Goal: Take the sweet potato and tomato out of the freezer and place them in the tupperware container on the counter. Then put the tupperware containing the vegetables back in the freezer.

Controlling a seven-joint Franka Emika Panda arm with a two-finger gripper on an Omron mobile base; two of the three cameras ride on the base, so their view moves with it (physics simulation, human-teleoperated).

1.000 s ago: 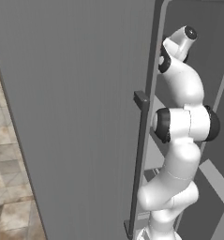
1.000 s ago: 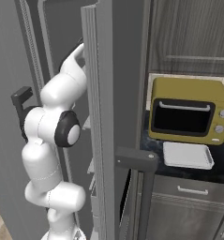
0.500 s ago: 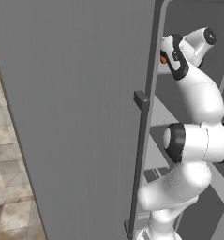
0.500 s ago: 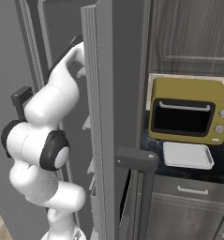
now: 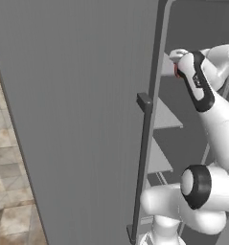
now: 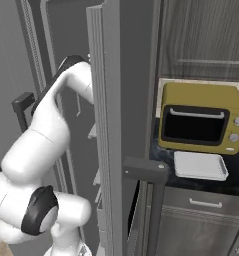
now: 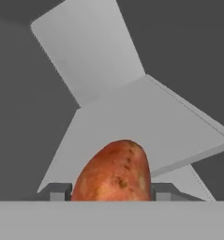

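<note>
- Carrying step was underway: gripper [image 7: 111,194] jaws clenched on the sweet potato [image 7: 112,171], inside the freezer [image 5: 77,119] above its shelves.
- Next move probably needed withdrawal toward the white container [image 6: 199,165] on the counter [image 6: 238,186].

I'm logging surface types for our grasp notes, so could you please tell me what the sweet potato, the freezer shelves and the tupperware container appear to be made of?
Sweet potato: organic vegetable skin, matte orange-red with darker flecks and mottling.
Freezer shelves: probably plastic; flat, pale grey, uniform, with no gloss or grain.
Tupperware container: likely plastic; plain white, smooth, with rounded corners and a soft raised rim.
Everything is rendered, so these are judged by look alone.
</note>
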